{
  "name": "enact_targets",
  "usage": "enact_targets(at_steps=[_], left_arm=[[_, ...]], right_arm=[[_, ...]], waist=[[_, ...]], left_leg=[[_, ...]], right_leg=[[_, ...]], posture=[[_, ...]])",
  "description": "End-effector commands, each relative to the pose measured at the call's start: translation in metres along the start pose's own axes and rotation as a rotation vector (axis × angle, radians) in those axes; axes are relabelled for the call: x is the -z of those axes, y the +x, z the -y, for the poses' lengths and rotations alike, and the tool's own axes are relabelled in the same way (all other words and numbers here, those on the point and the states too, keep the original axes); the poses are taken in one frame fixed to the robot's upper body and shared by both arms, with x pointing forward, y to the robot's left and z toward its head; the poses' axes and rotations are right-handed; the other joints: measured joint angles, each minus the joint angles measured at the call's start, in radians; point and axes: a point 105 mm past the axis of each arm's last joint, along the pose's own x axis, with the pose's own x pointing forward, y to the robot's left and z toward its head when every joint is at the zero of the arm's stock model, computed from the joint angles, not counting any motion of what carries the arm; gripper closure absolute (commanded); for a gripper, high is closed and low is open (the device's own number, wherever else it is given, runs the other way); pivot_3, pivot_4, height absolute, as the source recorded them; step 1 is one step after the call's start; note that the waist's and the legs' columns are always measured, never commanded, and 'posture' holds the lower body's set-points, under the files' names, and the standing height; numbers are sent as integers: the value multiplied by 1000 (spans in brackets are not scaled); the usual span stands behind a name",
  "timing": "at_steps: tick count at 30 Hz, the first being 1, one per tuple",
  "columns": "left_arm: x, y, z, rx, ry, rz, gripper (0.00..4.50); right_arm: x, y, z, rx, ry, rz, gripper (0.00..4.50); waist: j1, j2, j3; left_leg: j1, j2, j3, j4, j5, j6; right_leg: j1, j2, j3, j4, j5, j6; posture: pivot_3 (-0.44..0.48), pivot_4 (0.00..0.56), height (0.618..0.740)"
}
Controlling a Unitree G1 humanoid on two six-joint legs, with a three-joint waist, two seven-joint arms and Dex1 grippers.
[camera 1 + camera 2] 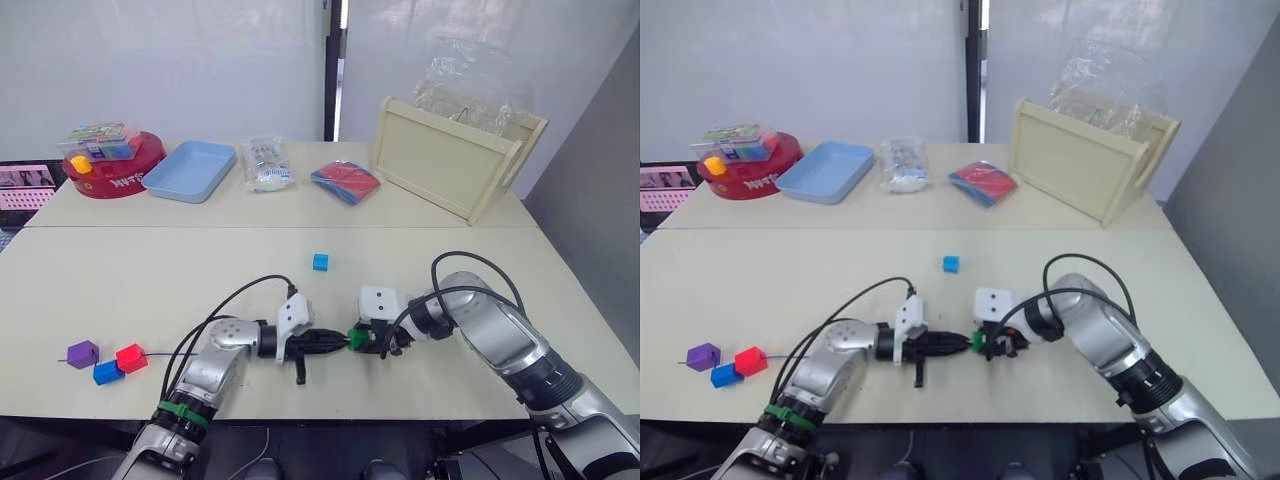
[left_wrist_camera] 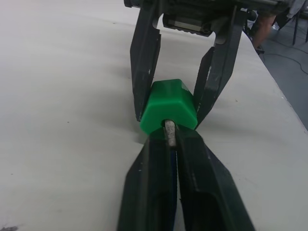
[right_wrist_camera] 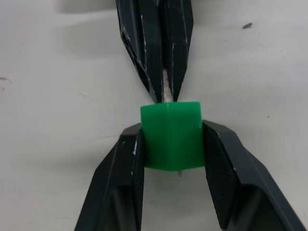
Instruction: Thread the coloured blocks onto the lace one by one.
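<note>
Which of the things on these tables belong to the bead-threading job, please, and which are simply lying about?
Job: green block in the right gripper; lace tip pinched by the left gripper; purple block, blue block, red block; light blue block.

Lying about: red tin, blue tray, wooden tray, plastic packet.

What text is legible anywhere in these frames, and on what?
Red round tin: white lettering on its side wall, too blurred to read.
Box on top of the tin: colourful print, too small to read.
Clear packet beside the blue tray: printed marks, unreadable.
Green block, other blocks, wooden crate: no text seen.
</note>
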Motion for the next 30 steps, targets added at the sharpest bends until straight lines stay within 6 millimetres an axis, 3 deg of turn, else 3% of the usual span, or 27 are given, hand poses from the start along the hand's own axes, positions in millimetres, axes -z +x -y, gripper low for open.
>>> enact_targets(at_steps=[1, 5, 17, 26, 30], left_arm=[[-10, -1, 3, 30, 13, 19, 2829], [-6, -14, 8, 54, 2, -16, 1511], [0, -38, -6, -13, 26, -114, 1484], [5, -40, -4, 13, 7, -146, 4352], [3, -32, -2, 32, -10, -126, 4500]], right_arm=[[-4, 6, -6, -18, -11, 5, 3262], [-3, 5, -6, -19, -11, 1, 3262], [-4, 9, -6, -20, -16, 2, 3262], [-5, 10, -6, -16, -15, 4, 3263], [-5, 11, -5, -14, -16, 5, 3263]], waist=[[0, 0, 0], [-3, 0, 0], [-4, 0, 0], [-9, 0, 0], [-9, 0, 0]], left_leg=[[0, 0, 0, 0, 0, 0], [0, 0, 0, 0, 0, 0], [0, 0, 0, 0, 0, 0], [0, 0, 0, 0, 0, 0], [0, 0, 0, 0, 0, 0]], right_leg=[[0, 0, 0, 0, 0, 0], [0, 0, 0, 0, 0, 0], [0, 0, 0, 0, 0, 0], [0, 1, 0, 1, 0, 0], [0, 1, 0, 1, 0, 0]], posture=[[0, 150, 740], [0, 150, 740], [0, 150, 740], [0, 150, 740], [0, 150, 740]])
